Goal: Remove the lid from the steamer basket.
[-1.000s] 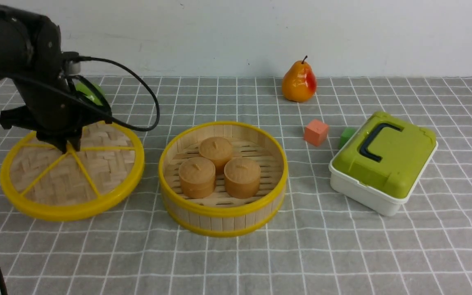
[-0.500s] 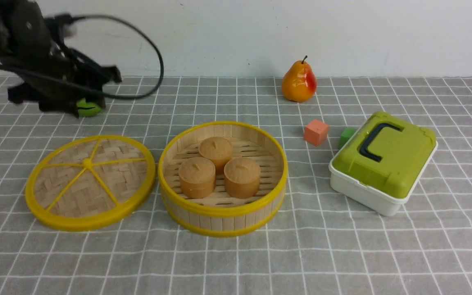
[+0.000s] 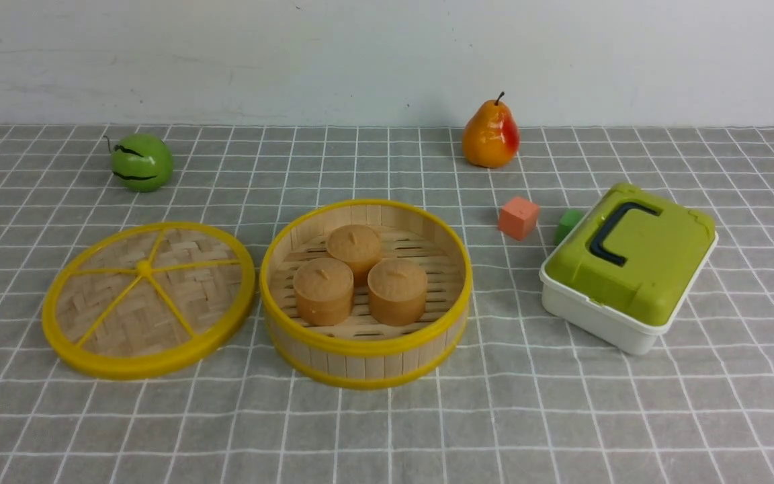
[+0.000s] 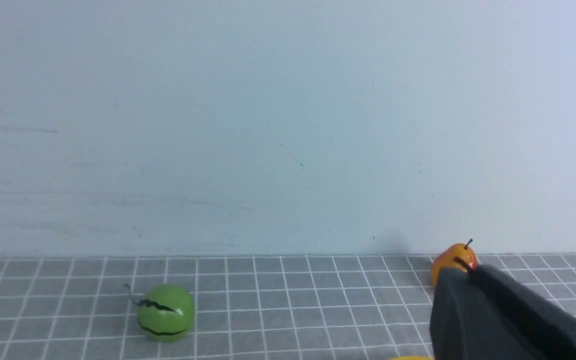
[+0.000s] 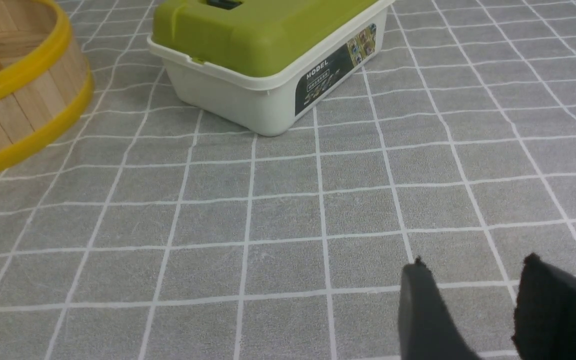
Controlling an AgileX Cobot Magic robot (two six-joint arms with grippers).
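Observation:
The lid [image 3: 148, 299], a woven bamboo disc with a yellow rim and spokes, lies flat on the cloth just left of the steamer basket [image 3: 353, 366]. The basket is uncovered and holds three brown buns [image 3: 358, 279]. Neither gripper shows in the front view. In the left wrist view my left gripper [image 4: 463, 267] is raised, its fingers closed together and empty, facing the back wall. In the right wrist view my right gripper [image 5: 475, 262] is open and empty, low over bare cloth, with the basket's side [image 5: 23, 100] away to one side.
A white box with a green lid [image 3: 629, 265] stands right of the basket and also shows in the right wrist view [image 5: 268, 50]. An orange cube [image 3: 518, 217], a green cube [image 3: 567, 223], a pear [image 3: 491, 134] and a green ball [image 3: 142, 161] lie behind.
One second ago my left gripper held the tilted lid by its knob. It let go, the lid now lies flat nearer the basket, and the left arm has lifted out of the front view.

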